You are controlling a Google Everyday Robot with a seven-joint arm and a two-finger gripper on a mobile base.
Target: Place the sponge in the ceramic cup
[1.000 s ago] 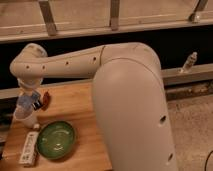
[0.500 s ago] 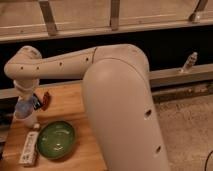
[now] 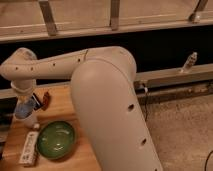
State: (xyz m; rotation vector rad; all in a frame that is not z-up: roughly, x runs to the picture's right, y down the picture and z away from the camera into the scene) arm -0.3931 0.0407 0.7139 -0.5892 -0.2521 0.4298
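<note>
My gripper (image 3: 23, 100) hangs at the end of the white arm over the table's left side, pointing down. A pale blue-grey block, the sponge (image 3: 24, 108), shows right at the gripper's lower end. Just under it stands the small white ceramic cup (image 3: 31, 120), partly hidden by the sponge and the gripper. Whether the sponge touches the cup cannot be told.
A green bowl (image 3: 56, 140) sits on the wooden table (image 3: 62, 102) in front of the cup, with a white oblong box (image 3: 29, 148) to its left. A dark red oblong object (image 3: 46, 100) and a striped bar (image 3: 35, 98) lie behind the gripper. The big arm body covers the table's right part.
The arm has swung a little to the left and its big link now covers more of the table. The gripper with the blue block stays over the cup.
</note>
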